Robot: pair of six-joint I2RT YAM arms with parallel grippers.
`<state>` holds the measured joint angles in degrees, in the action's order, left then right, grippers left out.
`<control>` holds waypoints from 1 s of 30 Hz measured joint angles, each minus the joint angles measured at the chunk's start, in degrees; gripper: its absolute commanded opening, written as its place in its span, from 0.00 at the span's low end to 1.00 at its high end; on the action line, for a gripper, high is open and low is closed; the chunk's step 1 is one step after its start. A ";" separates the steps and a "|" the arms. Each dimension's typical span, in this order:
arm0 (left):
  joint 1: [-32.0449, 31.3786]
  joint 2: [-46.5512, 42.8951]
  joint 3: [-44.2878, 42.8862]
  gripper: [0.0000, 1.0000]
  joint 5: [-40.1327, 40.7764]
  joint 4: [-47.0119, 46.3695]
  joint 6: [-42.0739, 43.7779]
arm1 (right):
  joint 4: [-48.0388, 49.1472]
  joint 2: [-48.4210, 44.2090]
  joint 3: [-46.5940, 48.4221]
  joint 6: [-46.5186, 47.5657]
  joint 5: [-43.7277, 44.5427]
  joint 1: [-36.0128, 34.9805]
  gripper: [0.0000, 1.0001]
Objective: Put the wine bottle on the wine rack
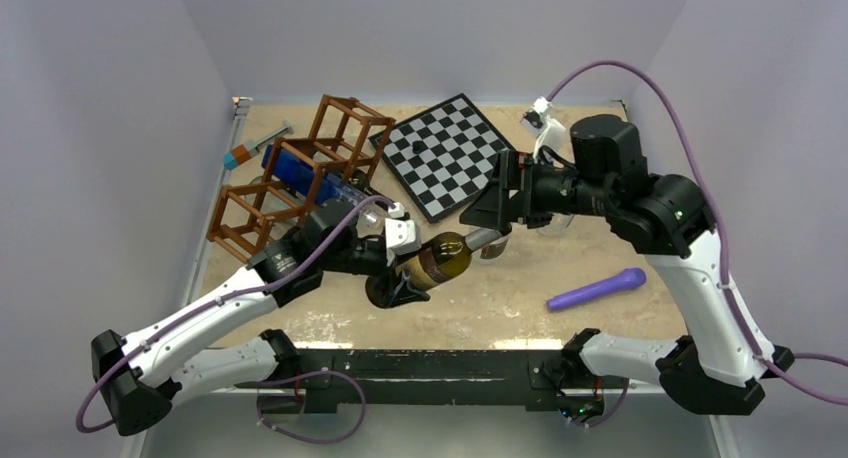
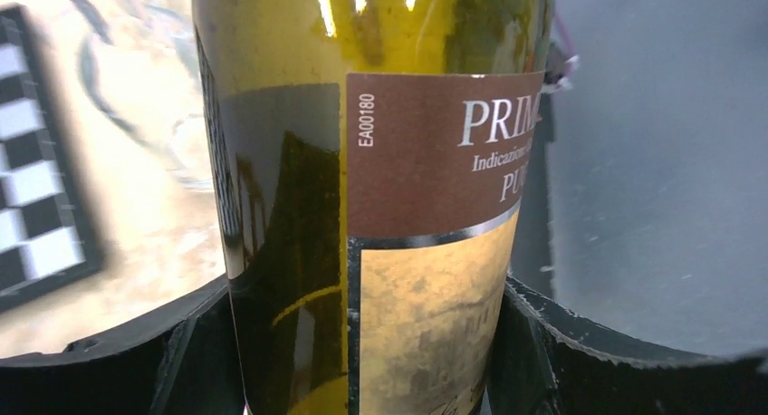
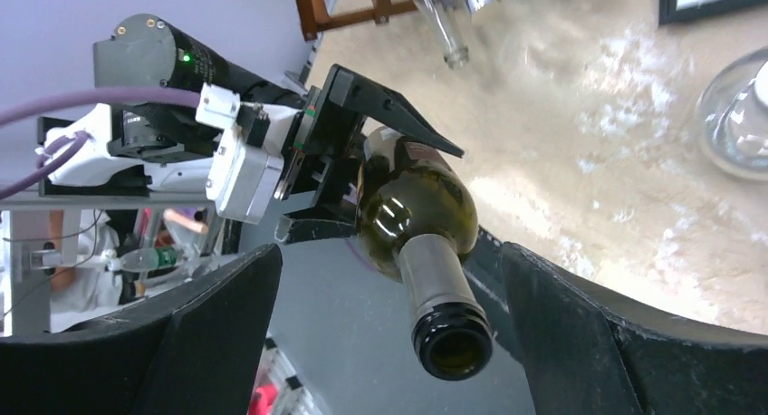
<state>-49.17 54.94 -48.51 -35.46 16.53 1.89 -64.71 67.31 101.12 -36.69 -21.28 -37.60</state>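
The left gripper (image 1: 408,270) is clenched around the body of the wine bottle (image 1: 445,258). In the left wrist view its two black fingers (image 2: 195,361) press against either side of the dark green glass (image 2: 290,207), just below the brown label (image 2: 426,152). The bottle lies roughly level in that grip. Its neck points away from the wine rack (image 1: 345,143), towards the right arm.

The right gripper (image 1: 490,233) is released and spread wide. In its own wrist view the bottle's neck (image 3: 435,279) and open mouth sit between the two fingers (image 3: 217,333), with a clear gap on each side, so neither finger touches the glass. The same view shows the left gripper (image 3: 353,152) clamped on the bottle's thick end.

The bottle is off the rack, to the rack's right and on its near side, apart from its bars. A blue object (image 1: 295,166) lies among the rack's cells. The checkerboard (image 1: 445,153) lies just right of the rack, and a purple rod (image 1: 597,289) lies well to the rack's right, beyond the bottle.
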 measured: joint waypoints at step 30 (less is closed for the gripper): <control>-0.04 -0.13 -13.88 0.00 22.43 20.33 51.76 | -15.08 14.16 8.39 19.21 2.43 -8.50 0.75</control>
<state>-49.21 54.81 -62.39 -13.04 36.86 53.65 -79.79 81.47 109.51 -17.47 -18.85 -46.11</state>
